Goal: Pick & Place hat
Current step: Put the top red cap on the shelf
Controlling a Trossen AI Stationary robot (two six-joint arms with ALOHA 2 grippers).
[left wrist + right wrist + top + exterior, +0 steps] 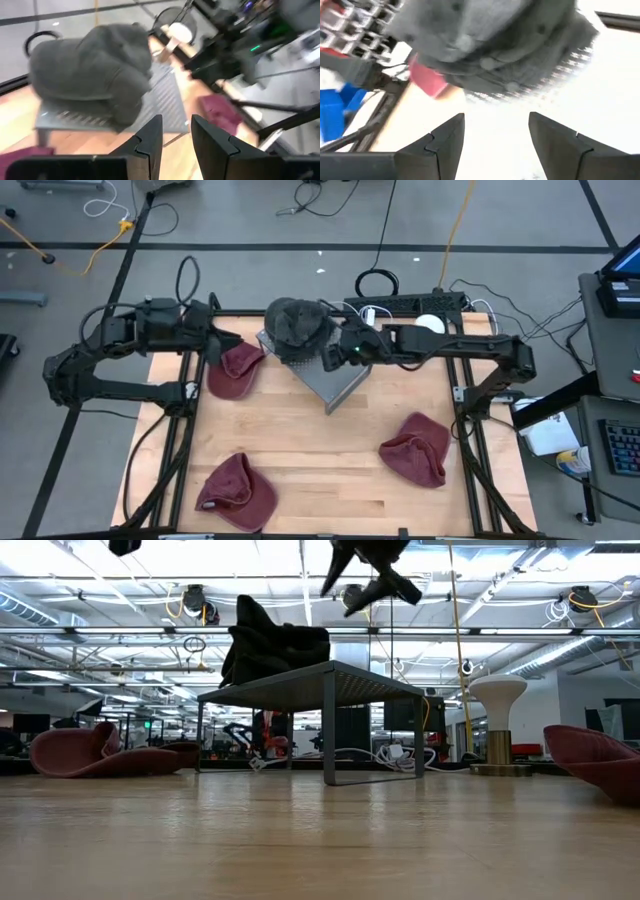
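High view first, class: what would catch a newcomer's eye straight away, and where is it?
A dark grey hat heaped on a small metal stand at the table's far middle. The right gripper hangs open beside it, empty. Three maroon hats lie on the wood: far left, near left, right.

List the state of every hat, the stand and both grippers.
Dark grey fabric hat: crumpled, resting on the stand, not gripped.
Grey metal mesh stand: upright on the table.
Three maroon fabric hats: lying loose on the table.
Right gripper: open, empty.
Left gripper: narrowly parted, empty.
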